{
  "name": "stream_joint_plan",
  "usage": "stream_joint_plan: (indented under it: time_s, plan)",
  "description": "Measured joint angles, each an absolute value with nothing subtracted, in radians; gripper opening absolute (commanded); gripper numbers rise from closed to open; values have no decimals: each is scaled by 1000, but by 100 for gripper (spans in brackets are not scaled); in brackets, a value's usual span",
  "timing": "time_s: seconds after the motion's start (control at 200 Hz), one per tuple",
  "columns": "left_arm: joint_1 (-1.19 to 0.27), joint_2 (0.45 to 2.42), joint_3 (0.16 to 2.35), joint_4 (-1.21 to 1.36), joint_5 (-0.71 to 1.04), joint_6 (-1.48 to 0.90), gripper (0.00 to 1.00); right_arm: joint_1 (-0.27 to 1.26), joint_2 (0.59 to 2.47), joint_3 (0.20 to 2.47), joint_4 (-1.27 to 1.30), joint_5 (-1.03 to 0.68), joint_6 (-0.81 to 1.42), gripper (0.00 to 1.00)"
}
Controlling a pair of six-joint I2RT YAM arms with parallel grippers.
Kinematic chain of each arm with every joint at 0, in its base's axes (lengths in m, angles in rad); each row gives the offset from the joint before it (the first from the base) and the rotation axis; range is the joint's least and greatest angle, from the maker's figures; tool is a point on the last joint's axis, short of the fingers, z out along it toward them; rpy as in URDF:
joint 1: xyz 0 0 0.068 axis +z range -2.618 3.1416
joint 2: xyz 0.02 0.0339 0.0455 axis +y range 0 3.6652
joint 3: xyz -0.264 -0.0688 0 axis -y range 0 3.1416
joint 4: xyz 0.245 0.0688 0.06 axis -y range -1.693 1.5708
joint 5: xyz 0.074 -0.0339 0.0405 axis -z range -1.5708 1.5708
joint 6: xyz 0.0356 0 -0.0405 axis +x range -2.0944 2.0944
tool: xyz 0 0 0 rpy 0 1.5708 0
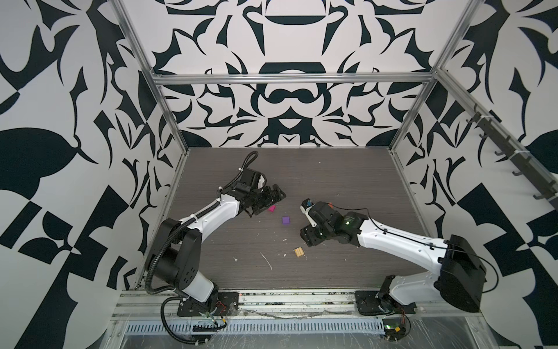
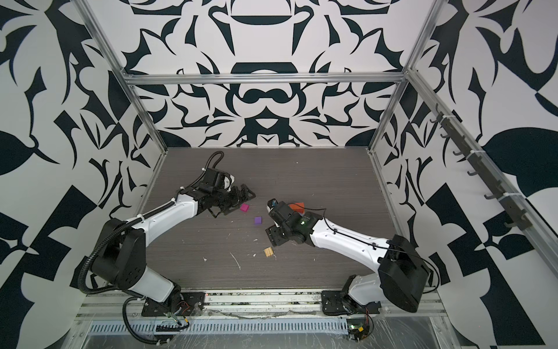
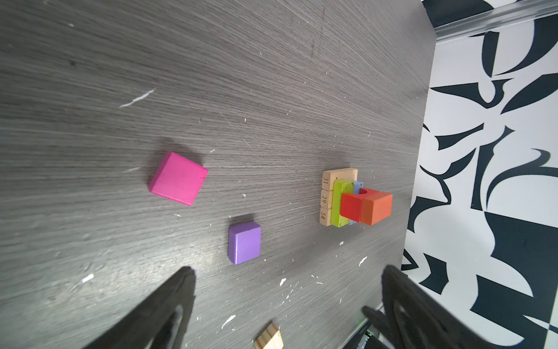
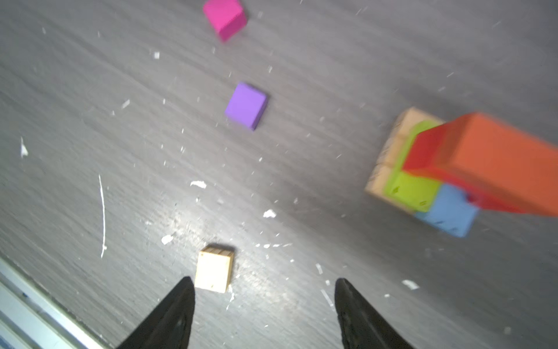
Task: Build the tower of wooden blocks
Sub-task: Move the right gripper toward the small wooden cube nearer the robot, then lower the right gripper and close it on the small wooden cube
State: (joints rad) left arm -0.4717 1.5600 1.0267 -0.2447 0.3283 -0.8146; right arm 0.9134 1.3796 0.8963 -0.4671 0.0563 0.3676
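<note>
My wood block tower [image 3: 353,198] stands part-built on the table [image 3: 271,75], tan planks at the bottom, green and blue over them, red and the orange block [image 3: 377,208] on top; in both top views my right arm [image 1: 401,241] hides most of it. Loose on the table lie the magenta cube [image 3: 178,178], the purple cube [image 3: 244,242] and the ridged tan square [image 4: 215,269], all apart from the tower. My left gripper [image 3: 288,269] is spread wide and holds nothing, hanging near the magenta cube. My right gripper [image 4: 263,282] has its fingers apart too, empty, with the ridged tan square ahead between the two but nearer one fingertip. I judge that square to be my right's pick. To do it well I should shift sideways until it sits centred in the gap, turn my wrist so the pads meet two flat opposite sides and not the corners, go low, close gently and lift straight up. My right arm is close to the tower, so I'd keep the swing small and carry wide of the orange block
</note>
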Motion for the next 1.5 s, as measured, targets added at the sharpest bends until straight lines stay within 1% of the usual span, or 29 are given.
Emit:
stream_joint_plan:
  time_s: [0.28,0.545,0.785,1.135,1.395,1.5]
  plan:
    - [-472,1560,1027,-244,329,-817,99,1015,1431,877,-442,65,451,70]
    - [-472,1560,1026,-242,329,-823,99,1058,1500,877,-426,77,491,65]
    - [-472,1560,1026,-229,329,-831,99,1071,1560,878,-412,87,506,58]
    - [-472,1560,1026,-224,334,-834,99,1089,1636,883,-397,92,533,50]
    - [-472,1560,1023,-220,334,-837,99,1090,1646,891,-393,118,553,38]
    - [-472,1560,1023,-220,334,-838,99,1091,1660,903,-393,128,555,35]
